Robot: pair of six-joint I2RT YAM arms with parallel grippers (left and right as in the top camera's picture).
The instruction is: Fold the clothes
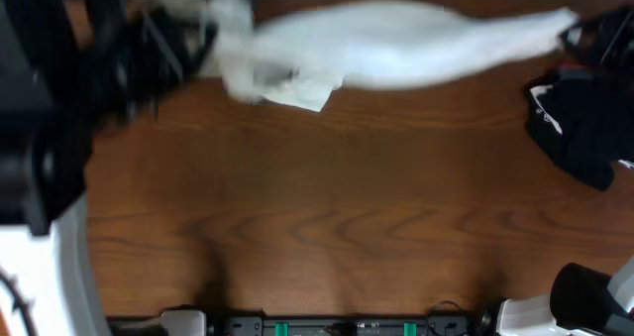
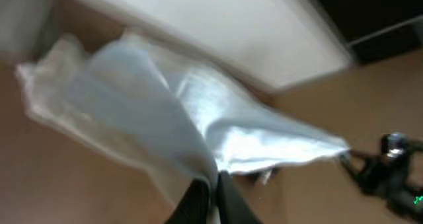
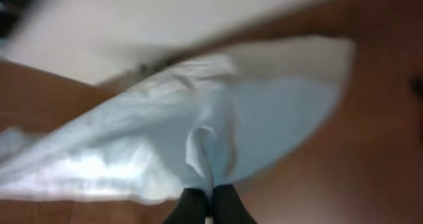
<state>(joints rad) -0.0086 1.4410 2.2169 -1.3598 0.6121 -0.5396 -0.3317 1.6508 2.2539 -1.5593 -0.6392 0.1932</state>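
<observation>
T-shirt (image 1: 396, 44), white, stretched as a long band between both arms along the far side of the table (image 1: 327, 207). The left gripper (image 2: 213, 191) is closed tight on a gathered fold at the garment's left end, and its wrist view shows cloth fanning away from the dark fingertips. The right gripper (image 3: 210, 204) is likewise clamped on a pinch of fabric at the right end, where a small pleat rises from between its fingers. Holding opposite ends well apart probably serves to pull the shirt taut and open it out, so that it can be laid flat before any fold is made. The left part of the shirt bunches and droops toward the wood. Whether the middle is clear of the surface cannot be told, as all views are blurred. A black bundle (image 1: 584, 128) lies at the right edge of the table, near the right arm and apart from the shirt. Folding proper appears not yet begun.
</observation>
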